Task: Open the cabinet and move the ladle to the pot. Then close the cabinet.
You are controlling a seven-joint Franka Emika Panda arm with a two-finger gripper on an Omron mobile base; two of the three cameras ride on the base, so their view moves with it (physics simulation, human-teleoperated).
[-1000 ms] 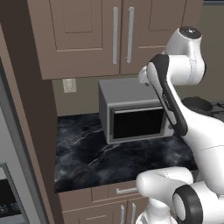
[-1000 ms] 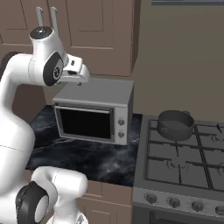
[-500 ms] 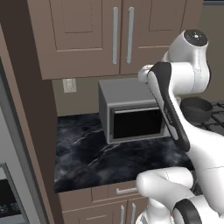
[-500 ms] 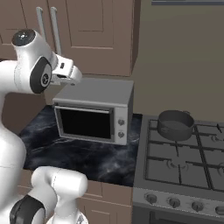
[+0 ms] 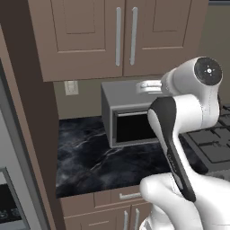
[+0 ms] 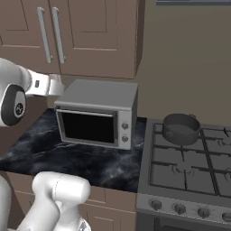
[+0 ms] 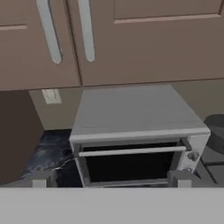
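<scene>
The cabinet (image 5: 85, 40) hangs above the counter with both doors closed; its two long silver handles (image 7: 52, 35) stand side by side at the middle. The ladle is out of view. On the stove's back left burner sits the dark pot (image 6: 181, 127), which also peeks in at the right edge of the hand view (image 7: 217, 127). My gripper (image 7: 109, 181) is open, fingertips (image 7: 40, 180) wide apart with nothing between them. It hovers in front of the microwave (image 7: 135, 135), below the cabinet doors and pointing at them. From the right base view the hand (image 6: 50, 85) sits just left of the microwave's top.
The grey microwave (image 6: 97, 113) stands on the black marble counter (image 6: 67, 158) directly under the cabinet. A gas stove (image 6: 189, 173) lies to its right. A tall brown panel (image 5: 27, 134) borders the counter on the left, with a wall outlet (image 5: 70, 87) beside it.
The arm's upper joints have swung down and outward, lowering the hand in front of the microwave. The jaws stayed open. The cabinet doors have not moved.
</scene>
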